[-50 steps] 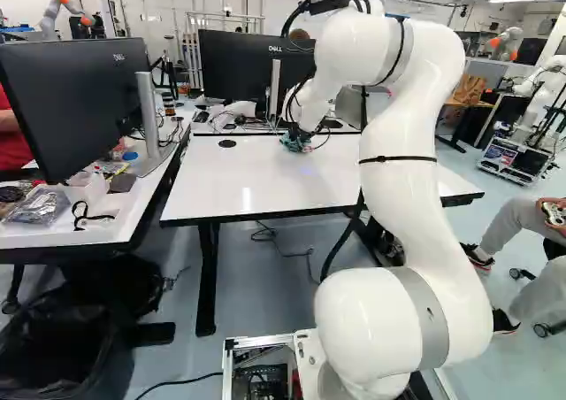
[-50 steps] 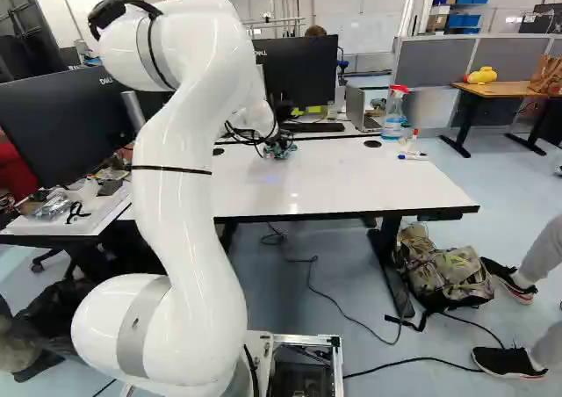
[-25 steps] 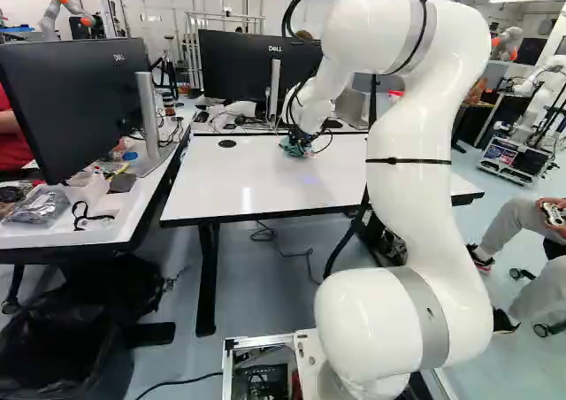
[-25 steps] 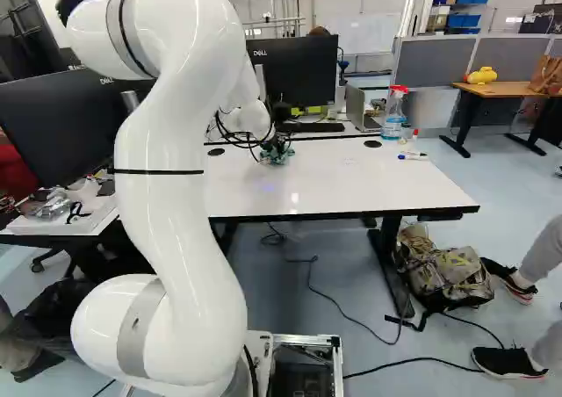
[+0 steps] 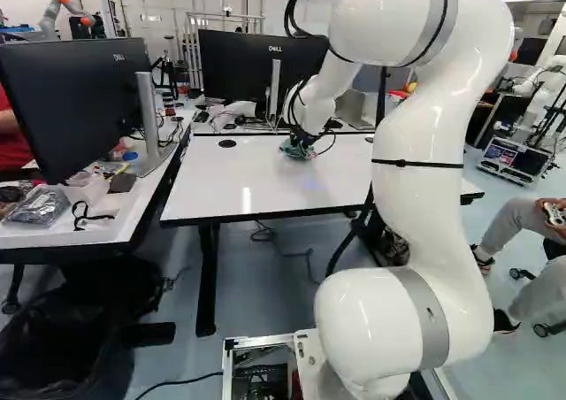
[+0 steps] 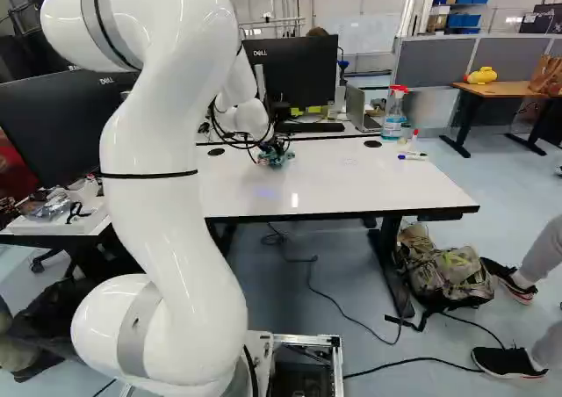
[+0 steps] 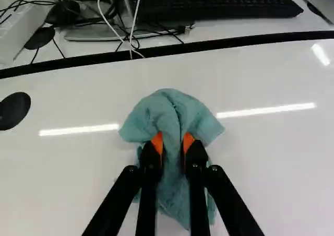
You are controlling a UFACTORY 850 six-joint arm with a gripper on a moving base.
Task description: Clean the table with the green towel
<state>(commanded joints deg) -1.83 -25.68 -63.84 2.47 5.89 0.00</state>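
Low over the white table [image 5: 239,183], toward its far edge, my gripper [image 5: 302,141] holds the green towel [image 5: 296,150]. In the wrist view both orange-padded fingertips of the gripper [image 7: 173,141] pinch a fold of the towel [image 7: 169,110] from two sides. The cloth bunches up between the fingers, flares out ahead of them and hangs beneath them against the tabletop. The right base view shows the towel [image 6: 277,159] on the far half of the table [image 6: 351,186], left of its middle.
Beyond the table's far edge stand a monitor [image 6: 299,68], a keyboard [image 7: 214,6] and cables. A spray bottle [image 6: 394,113] and markers [image 6: 413,155] are at the far right corner. A cluttered desk [image 5: 97,227] adjoins on the left. Another robot [image 5: 66,11] is far back.
Gripper and towel have shifted slightly nearer along the tabletop, still together. The arm's upper links have swung: rightward in the left base view, leftward in the right base view at the elbow. The base has stayed put.
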